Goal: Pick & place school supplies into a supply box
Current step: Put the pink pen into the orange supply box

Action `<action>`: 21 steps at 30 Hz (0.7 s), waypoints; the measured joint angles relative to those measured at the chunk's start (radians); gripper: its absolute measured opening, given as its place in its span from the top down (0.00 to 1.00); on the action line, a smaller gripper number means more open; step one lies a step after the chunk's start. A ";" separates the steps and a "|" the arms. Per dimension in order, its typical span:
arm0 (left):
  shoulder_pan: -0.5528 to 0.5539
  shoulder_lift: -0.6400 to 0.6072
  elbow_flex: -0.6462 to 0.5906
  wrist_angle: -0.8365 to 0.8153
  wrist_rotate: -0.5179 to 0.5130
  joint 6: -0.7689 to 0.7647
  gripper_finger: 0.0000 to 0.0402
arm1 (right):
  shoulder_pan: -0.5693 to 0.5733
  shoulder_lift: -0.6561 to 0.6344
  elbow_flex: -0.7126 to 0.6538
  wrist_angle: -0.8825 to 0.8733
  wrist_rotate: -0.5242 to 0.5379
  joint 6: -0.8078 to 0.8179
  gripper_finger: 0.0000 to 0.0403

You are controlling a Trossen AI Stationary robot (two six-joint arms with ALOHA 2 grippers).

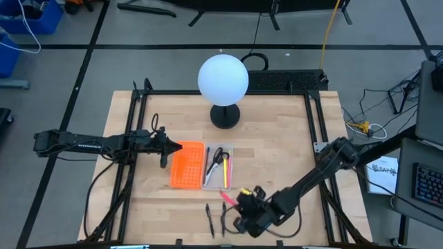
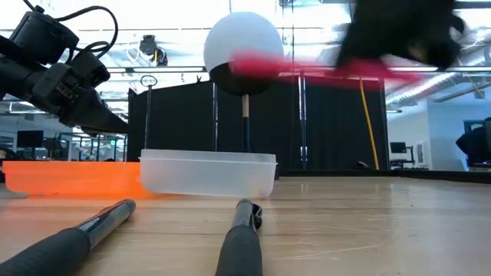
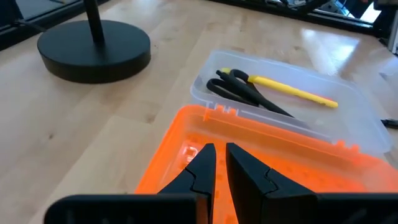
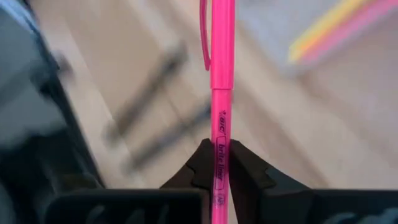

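Jaws of the right gripper (image 4: 222, 163) pinch a pink pen (image 4: 222, 93) for boxing; left gripper (image 3: 221, 163), nearly shut, holds nothing.

White globe lamp (image 1: 223, 79) on black round base (image 1: 225, 115), far side of wooden table (image 1: 291, 149).

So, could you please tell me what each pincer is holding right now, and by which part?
The right pincer grips the pink pen near one end of its barrel. The left pincer holds nothing.
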 joint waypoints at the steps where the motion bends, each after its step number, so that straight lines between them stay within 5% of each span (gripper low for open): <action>1: 0.000 0.000 0.000 0.000 0.000 -0.006 0.89 | -0.012 -0.019 0.001 0.019 0.044 -0.007 0.95; 4: 0.000 0.000 0.000 0.002 -0.001 -0.013 0.89 | -0.064 -0.068 0.002 0.050 0.183 -0.011 0.95; 7: 0.000 0.000 0.000 0.003 -0.003 -0.025 0.89 | -0.155 -0.106 0.002 0.063 0.215 -0.025 0.95; 16: 0.000 0.000 0.000 0.011 -0.005 -0.060 0.89 | -0.447 -0.065 0.003 0.161 -0.127 -0.040 0.95; 21: 0.000 0.000 0.000 -0.004 -0.005 -0.018 0.89 | -0.520 0.001 0.005 0.264 -0.228 -0.044 0.95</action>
